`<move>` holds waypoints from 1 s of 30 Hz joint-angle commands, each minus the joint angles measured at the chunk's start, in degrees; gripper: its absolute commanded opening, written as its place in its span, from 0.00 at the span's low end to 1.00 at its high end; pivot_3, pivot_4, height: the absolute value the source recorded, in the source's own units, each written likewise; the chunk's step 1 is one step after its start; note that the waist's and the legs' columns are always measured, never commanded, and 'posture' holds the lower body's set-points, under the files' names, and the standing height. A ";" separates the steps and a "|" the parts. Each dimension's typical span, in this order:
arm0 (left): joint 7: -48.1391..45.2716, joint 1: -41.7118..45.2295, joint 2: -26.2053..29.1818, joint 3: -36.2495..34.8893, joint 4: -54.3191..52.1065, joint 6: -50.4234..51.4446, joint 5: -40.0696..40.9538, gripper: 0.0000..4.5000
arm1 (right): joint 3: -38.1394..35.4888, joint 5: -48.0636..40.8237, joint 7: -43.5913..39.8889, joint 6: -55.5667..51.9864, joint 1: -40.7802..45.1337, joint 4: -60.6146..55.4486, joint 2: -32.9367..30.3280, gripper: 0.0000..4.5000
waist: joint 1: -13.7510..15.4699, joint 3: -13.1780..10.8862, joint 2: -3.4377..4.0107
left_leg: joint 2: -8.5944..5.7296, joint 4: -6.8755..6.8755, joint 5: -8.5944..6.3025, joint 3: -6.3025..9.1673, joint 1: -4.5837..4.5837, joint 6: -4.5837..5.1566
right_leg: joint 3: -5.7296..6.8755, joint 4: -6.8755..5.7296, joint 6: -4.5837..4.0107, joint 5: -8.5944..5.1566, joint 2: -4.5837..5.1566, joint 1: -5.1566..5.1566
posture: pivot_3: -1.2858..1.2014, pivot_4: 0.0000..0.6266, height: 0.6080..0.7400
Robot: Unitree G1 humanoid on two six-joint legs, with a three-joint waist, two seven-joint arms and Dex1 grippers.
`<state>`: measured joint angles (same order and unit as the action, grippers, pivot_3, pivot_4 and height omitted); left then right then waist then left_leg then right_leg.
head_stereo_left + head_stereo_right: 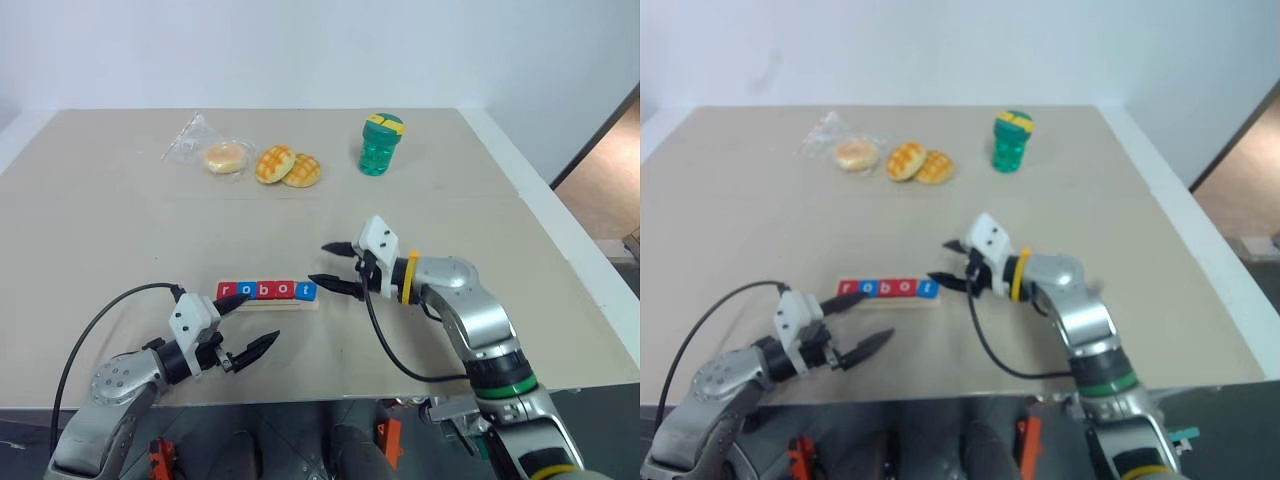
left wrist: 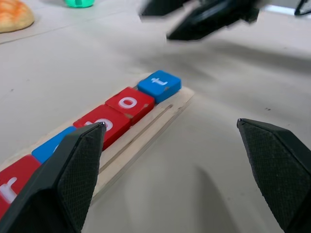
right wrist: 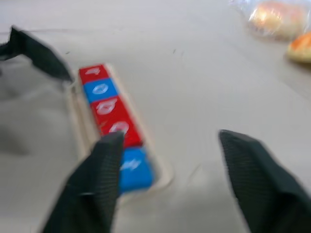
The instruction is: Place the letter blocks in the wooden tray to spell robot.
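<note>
A: Left eye view: where are the letter blocks (image 1: pixel 266 290)?

B: All five lie in a row on the wooden tray (image 1: pixel 285 303), near the front of the table (image 1: pixel 120 220). They read r, o, b, o, t: red, blue, red, red, blue.

A: And around them?

B: The right gripper (image 1: pixel 335 266) is just beside the t end, jaws released, holding nothing. The left gripper (image 1: pixel 250 325) is in front, jaws wide apart, empty. Far back lie a wrapped bun (image 1: pixel 224 156), two pastries (image 1: pixel 287 166) and a green jar (image 1: pixel 381 144). Nothing covers the blocks.

The right gripper (image 3: pixel 167 182) is spread, empty. Under one finger (image 3: pixel 95 187) lies the tray (image 3: pixel 77 128) holding five blocks (image 3: pixel 111 121), running away ahead. Farther ahead: the left gripper's fingertip (image 3: pixel 36 54).
</note>
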<state>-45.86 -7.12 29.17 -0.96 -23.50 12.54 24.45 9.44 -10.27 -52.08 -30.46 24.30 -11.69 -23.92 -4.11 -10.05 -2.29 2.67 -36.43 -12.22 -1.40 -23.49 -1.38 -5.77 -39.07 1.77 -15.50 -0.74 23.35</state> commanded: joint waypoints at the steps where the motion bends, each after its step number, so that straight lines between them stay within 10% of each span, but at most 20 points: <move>1: -2.47 0.28 1.83 -0.70 -1.43 1.22 2.58 1.00 | 0.22 -2.51 0.81 -3.43 -3.62 -7.49 -1.31 0.32 | 0.00 0.00 0.00 | 0.00 0.00 0.00 0.00 0.00 0.00 | 0.00 0.00 0.12 -0.08 0.00 0.00 | 0.52 0.24 1.00; 5: -4.16 1.12 3.04 0.07 -1.08 2.25 3.22 1.00 | 1.76 -2.10 2.07 -4.31 -2.97 -6.41 -1.37 0.01 | -0.34 -0.01 0.01 | 0.01 -0.04 0.00 -0.01 0.13 0.00 | -0.06 0.00 0.20 -0.04 -0.04 0.01 | 0.52 0.24 1.00; 30: -1.57 -0.36 2.72 0.21 -1.74 1.95 1.80 1.00 | 7.86 -0.66 1.90 0.80 2.02 1.17 -0.09 0.01 | -0.27 0.00 0.00 | 0.01 -0.04 0.03 -0.05 0.08 0.00 | -0.02 0.00 0.21 -0.07 -0.11 -0.01 | 0.52 0.24 1.00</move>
<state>-47.70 -7.29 31.96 -0.33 -23.50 15.35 26.32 17.64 -10.91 -49.92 -30.92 25.42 -10.05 -24.03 -4.38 -10.05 -2.29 2.68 -36.47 -12.19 -1.44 -23.41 -1.38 -5.78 -39.08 1.97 -15.58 -0.85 23.34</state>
